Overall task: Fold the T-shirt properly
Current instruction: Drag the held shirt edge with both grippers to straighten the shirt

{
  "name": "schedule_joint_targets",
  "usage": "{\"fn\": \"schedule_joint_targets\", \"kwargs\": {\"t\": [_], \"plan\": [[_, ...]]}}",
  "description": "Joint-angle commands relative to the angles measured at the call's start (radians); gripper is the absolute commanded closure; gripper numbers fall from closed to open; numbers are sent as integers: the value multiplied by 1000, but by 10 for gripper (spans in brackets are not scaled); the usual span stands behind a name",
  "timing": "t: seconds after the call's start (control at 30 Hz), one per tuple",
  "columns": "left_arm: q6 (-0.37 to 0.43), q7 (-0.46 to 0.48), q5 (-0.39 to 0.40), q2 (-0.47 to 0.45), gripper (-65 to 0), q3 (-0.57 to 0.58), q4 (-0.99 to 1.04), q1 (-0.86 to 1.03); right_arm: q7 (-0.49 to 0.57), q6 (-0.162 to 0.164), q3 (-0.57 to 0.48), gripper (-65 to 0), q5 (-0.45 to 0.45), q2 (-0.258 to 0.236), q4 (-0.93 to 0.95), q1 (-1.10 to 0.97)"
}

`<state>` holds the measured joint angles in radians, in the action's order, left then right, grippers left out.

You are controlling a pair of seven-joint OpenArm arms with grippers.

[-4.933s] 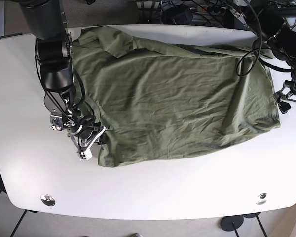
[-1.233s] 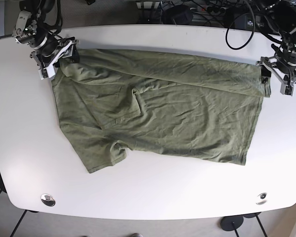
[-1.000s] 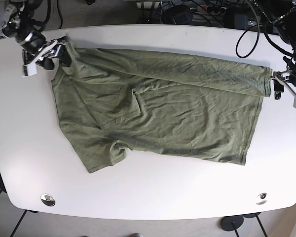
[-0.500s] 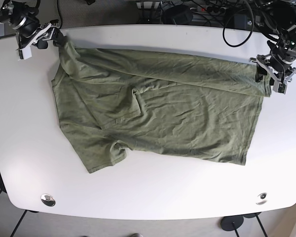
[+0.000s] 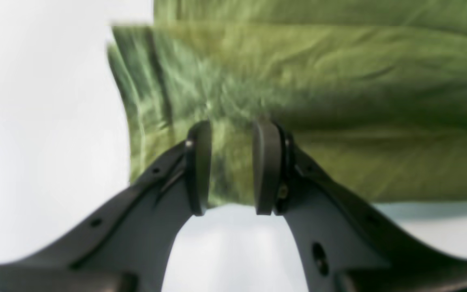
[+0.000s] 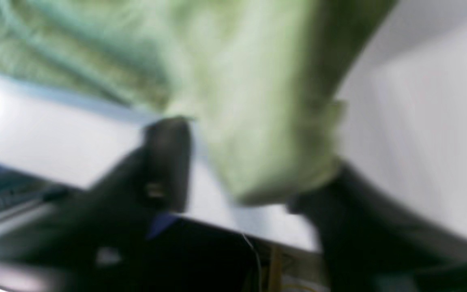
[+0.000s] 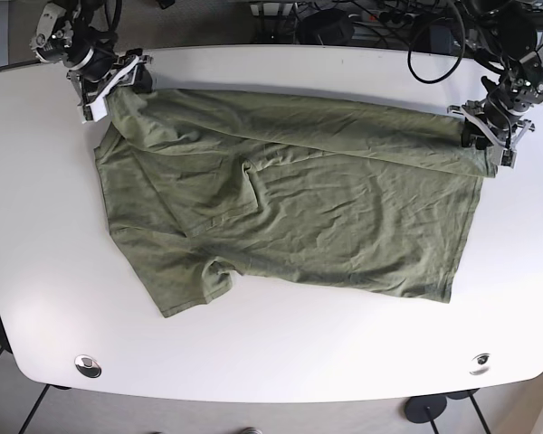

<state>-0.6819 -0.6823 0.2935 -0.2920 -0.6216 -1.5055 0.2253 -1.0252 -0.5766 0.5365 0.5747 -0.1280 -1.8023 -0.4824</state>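
T-shirt (image 7: 299,208): matt wrinkled green cloth; table (image 7: 281,353): smooth glossy white.

An olive T-shirt (image 7: 290,208) lies spread on the white table (image 7: 271,353), its far edge folded over. The right gripper (image 7: 118,80) sits at the shirt's far left corner, the left gripper (image 7: 485,134) at its far right corner.

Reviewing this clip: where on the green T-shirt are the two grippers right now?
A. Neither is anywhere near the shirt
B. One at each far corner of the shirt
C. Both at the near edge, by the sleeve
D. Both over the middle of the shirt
B: in the base view the right gripper and the left gripper each sit at a far corner of the T-shirt.
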Motion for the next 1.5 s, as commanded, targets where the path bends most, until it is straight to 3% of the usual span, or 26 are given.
{"fn": "schedule_joint_targets", "kwargs": {"t": [0.03, 0.07, 0.2, 0.3, 0.37, 0.47, 0.5, 0.63, 0.7, 0.93, 1.0, 1.1, 1.17, 1.23, 1.37, 1.5], "plan": [[0, 25, 6, -48, -143, -7, 6, -5, -10, -3, 3, -51, 1, -23, -14, -12], [0, 25, -3, -51, -139, -7, 12, -7, -13, -3, -2, -17, 1, -38, -14, -19], [0, 25, -47, -56, -139, -8, 30, -8, -13, -9, 4, -40, 3, -108, -15, -60], [0, 26, -49, -56, -139, -8, 53, -8, -14, -81, 4, -78, 5, -154, -15, -80], [0, 26, -50, -56, -139, -7, 53, -8, -14, -113, 3, -189, 5, -180, -49, -94], [0, 26, -50, -57, -140, -7, 53, -7, -16, -113, 4, -376, 5, -190, -103, -108], [0, 26, -50, -57, -140, -7, 53, -7, -16, -113, 4, -403, 5, -190, -109, -109], [6, 26, -53, -57, -142, -7, 55, -5, -16, -113, 6, -392, 5, -263, -107, -112], [3, 26, -93, -57, -142, -7, 55, -8, -16, -113, 23, -392, 5, -302, -109, -138], [1, 26, -118, -52, -140, -7, 53, -8, -77, -122, 116, -392, 6, -371, -135, -187], [1, 26, -116, -52, -140, -7, 47, -8, -119, -122, 168, -392, 20, -359, -167, -192], [-2, 26, -113, -52, -140, -7, 18, -8, -186, -122, 282, -392, 172, -322, -175, -183], [-16, 25, -112, -49, -140, -8, -51, -8, -189, -122, 273, -390, 288, -289, -173, -157], [-16, 23, -112, -36, -139, -8, -129, -8, -189, -122, 215, -347, 299, -229, -170, -101], [-16, 23, -115, 27, -140, -40, -221, -28, -189, -122, 149, -219, 221, -114, -123, -20], [-16, 25, -119, 37, -140, -39, -119, -59, -182, -122, 83, -181, -37, -20, -113, 46]]}}
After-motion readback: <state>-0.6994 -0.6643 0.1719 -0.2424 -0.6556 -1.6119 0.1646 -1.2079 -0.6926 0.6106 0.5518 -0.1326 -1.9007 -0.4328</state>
